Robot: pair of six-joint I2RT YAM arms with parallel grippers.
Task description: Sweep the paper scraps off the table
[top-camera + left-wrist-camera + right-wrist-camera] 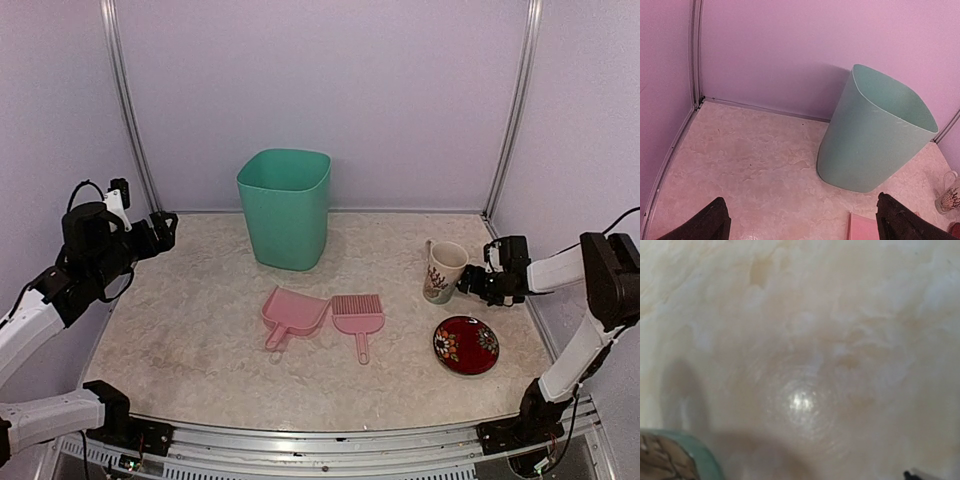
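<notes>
No paper scraps show in any view. The beige marbled table (200,330) is bare of them in the top view. My left gripper (160,232) is raised over the table's far left, open and empty; in the left wrist view its fingers (705,225) stand wide apart over the worktop (750,165). My right gripper (472,285) sits low at the right, just beside a patterned cup (443,271). The right wrist view shows blurred worktop (805,340), the cup's lower side at the bottom left and one fingertip (914,474) at the bottom right, so the jaws are apart.
A teal bin (285,207) stands at the back centre, also in the left wrist view (870,140). A pink dustpan (292,315) and pink brush (358,318) lie side by side mid-table. A red patterned plate (466,345) lies front right, by the cup.
</notes>
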